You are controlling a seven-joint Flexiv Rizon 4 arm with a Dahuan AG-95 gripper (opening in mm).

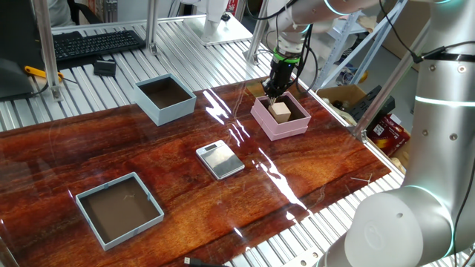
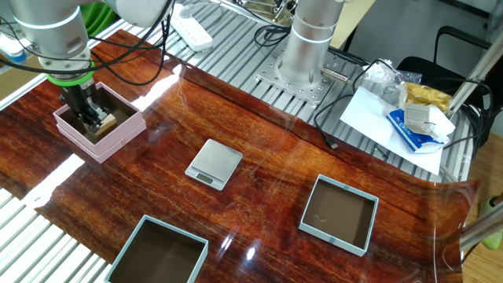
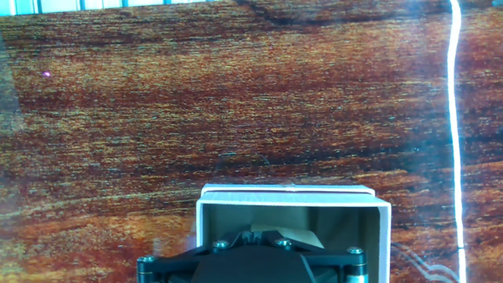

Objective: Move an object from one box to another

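Note:
The pink box (image 1: 278, 133) (image 2: 102, 148) stands at the far side of the wooden table, and the small tan cube (image 1: 280, 111) (image 2: 108, 123) lies inside it. My gripper (image 1: 272, 95) (image 2: 94, 120) reaches down into this box right beside the cube, with its fingers pressed together and nothing between them. In the hand view the shut gripper (image 3: 253, 233) sits low in the frame, over the box's pale rim (image 3: 287, 191), with the cube (image 3: 302, 236) just behind the tips. The tall-walled light blue box (image 1: 159, 115) (image 2: 126, 255) stands apart, with a dark inside.
A flat silver scale (image 1: 220, 159) (image 2: 214, 163) lies mid-table. A wider, shallow grey-blue tray (image 1: 119, 209) (image 2: 338, 214) sits near the table's other end. A keyboard (image 1: 96, 41) and a cardboard box (image 1: 349, 96) lie beyond the table edges.

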